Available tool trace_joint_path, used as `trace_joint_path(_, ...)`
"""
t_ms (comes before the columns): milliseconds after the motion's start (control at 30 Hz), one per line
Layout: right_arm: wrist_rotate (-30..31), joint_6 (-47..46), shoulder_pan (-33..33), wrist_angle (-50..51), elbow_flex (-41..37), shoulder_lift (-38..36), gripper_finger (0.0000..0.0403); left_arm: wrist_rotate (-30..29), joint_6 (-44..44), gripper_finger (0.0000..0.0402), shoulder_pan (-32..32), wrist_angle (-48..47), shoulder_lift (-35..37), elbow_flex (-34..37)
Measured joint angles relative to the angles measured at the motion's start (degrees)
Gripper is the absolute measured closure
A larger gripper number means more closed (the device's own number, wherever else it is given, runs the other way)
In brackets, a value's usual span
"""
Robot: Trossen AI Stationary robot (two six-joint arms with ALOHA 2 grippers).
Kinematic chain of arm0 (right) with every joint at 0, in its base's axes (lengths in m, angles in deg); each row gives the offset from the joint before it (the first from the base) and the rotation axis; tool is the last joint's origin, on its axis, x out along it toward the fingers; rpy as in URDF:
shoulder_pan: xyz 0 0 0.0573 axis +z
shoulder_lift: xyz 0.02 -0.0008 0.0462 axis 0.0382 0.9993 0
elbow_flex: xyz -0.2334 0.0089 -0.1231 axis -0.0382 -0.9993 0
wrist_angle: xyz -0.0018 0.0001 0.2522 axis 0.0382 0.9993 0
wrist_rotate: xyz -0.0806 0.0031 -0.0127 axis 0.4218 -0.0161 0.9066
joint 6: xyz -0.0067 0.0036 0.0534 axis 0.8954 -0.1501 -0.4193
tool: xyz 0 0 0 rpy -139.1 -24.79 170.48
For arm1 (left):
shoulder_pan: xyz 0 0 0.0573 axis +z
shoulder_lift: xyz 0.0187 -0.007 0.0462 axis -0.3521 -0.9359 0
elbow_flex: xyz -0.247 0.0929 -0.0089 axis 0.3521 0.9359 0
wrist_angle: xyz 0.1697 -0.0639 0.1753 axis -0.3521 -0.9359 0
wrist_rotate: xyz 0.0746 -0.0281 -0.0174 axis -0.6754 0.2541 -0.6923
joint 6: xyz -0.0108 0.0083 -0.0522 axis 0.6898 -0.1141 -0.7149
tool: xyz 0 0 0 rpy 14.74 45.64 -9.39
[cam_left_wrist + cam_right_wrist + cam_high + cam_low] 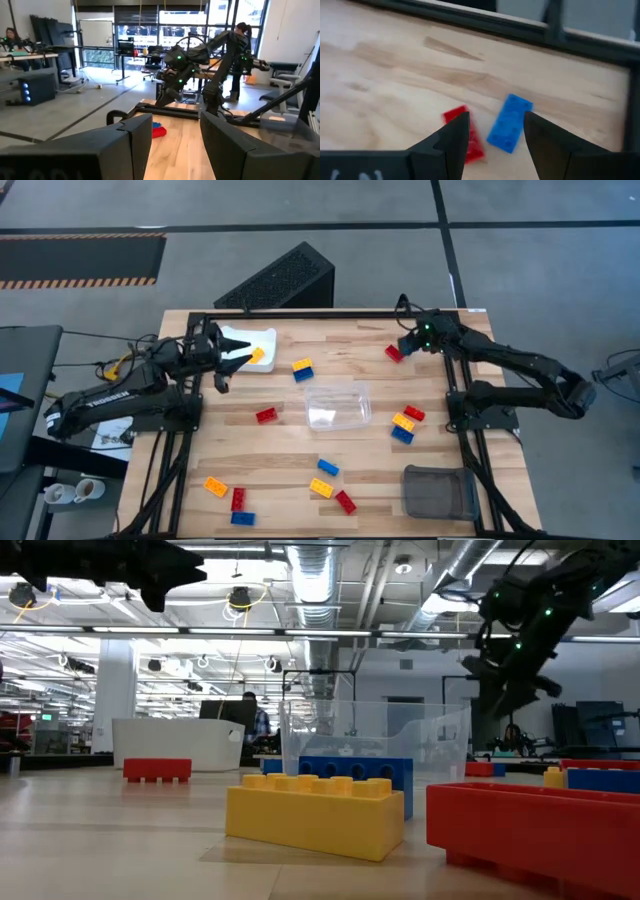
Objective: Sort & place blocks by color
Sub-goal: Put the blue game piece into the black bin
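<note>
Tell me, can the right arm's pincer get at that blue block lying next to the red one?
Probably yes: the right pincer hangs open above the blue block, beside the red block, with nothing between them.

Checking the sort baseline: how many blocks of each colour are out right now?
red blocks: 5
blue blocks: 5
yellow-orange blocks: 5, one of them in the white tray
Total: 15
</note>
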Motion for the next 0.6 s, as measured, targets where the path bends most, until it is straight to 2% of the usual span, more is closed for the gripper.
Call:
trace_joint_path(200,-0.3,2.4,-3.7,0.0,0.0,6.3,0.0179,1.6,-0.4,0.0249,-0.1,-0.4,-0.9,0.0)
trace_joint_path(433,-0.6,3.9,-3.5,-2.5,0.6,17.5,0.0133,3.5,-0.6,0.0249,-0.1,-3.2,-1.2,0.0)
trace_joint_path(600,-0.2,3.9,-3.5,-2.9,4.4,21.0,0.0103,4.5,-0.7,0.0249,-0.1,-4.3,-1.2,0.0)
